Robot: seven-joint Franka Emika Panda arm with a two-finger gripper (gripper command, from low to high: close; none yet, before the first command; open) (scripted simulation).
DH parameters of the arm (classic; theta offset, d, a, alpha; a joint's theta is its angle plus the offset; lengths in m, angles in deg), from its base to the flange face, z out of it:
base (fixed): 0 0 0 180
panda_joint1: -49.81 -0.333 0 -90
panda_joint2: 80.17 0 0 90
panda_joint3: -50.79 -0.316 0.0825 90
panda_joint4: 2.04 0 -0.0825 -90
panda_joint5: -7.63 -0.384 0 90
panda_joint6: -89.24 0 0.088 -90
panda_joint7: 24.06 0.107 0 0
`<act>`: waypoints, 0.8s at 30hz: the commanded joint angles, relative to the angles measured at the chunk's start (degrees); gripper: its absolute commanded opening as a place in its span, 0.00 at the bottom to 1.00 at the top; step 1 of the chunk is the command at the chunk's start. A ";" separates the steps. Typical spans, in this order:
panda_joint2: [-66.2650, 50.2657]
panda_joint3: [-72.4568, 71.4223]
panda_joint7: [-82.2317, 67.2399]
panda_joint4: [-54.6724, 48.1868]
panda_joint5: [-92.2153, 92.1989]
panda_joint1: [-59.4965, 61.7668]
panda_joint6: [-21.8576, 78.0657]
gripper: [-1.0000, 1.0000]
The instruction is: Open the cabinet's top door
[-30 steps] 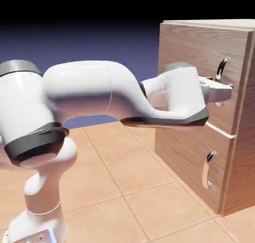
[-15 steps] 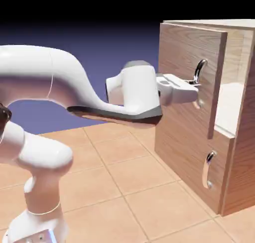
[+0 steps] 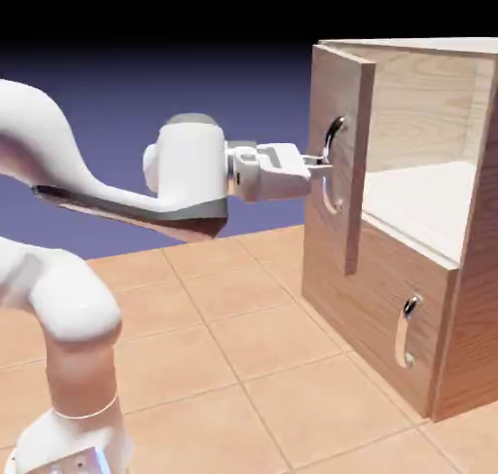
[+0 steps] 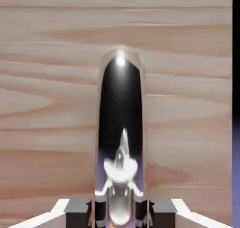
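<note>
Two fingers of my gripper [image 3: 316, 161] are clamping the handle [image 3: 333, 165] of the top door [image 3: 342, 92], which is swinging much farther out than a second ago. Now it is standing almost edge-on at the cabinet's [image 3: 467, 297] left, baring the pale interior.
</note>
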 commanded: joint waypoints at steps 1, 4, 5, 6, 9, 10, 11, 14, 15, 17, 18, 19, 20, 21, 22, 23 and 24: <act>0.72 -2.09 0.00 0.61 -1.71 2.02 -0.52 0.00; 3.17 -8.26 -0.04 2.19 -6.49 8.23 -2.79 0.00; 4.08 -10.25 -0.13 2.66 -8.15 10.31 -3.70 0.00; 5.02 -12.21 -0.27 3.10 -9.83 12.38 -4.70 0.00; 7.80 -17.55 -0.23 4.03 -14.06 18.61 -8.32 0.00; 8.66 -19.14 0.04 4.18 -15.07 20.69 -9.73 0.00; 9.52 -20.66 0.35 4.30 -16.01 22.76 -11.20 0.00; 12.62 -25.10 0.23 4.88 -19.90 28.99 -15.83 0.00; 14.05 -26.43 -1.01 5.39 -22.34 30.75 -17.14 0.00; 16.44 -27.97 -4.48 6.58 -27.32 32.56 -18.47 0.00; 17.50 -28.50 -6.41 7.19 -29.82 33.12 -18.90 0.00; 18.49 -28.96 -8.39 7.81 -32.31 33.61 -19.29 0.00; 19.44 -29.39 -10.40 8.42 -34.80 34.10 -19.71 0.00; 20.33 -29.83 -12.41 9.01 -37.29 34.63 -20.19 0.00; 21.17 -30.27 -14.41 9.60 -39.78 35.16 -20.69 0.00; 21.98 -30.72 -16.42 10.18 -42.27 35.62 -21.13 0.00; 22.77 -31.17 -18.43 10.76 -44.76 35.94 -21.41 0.00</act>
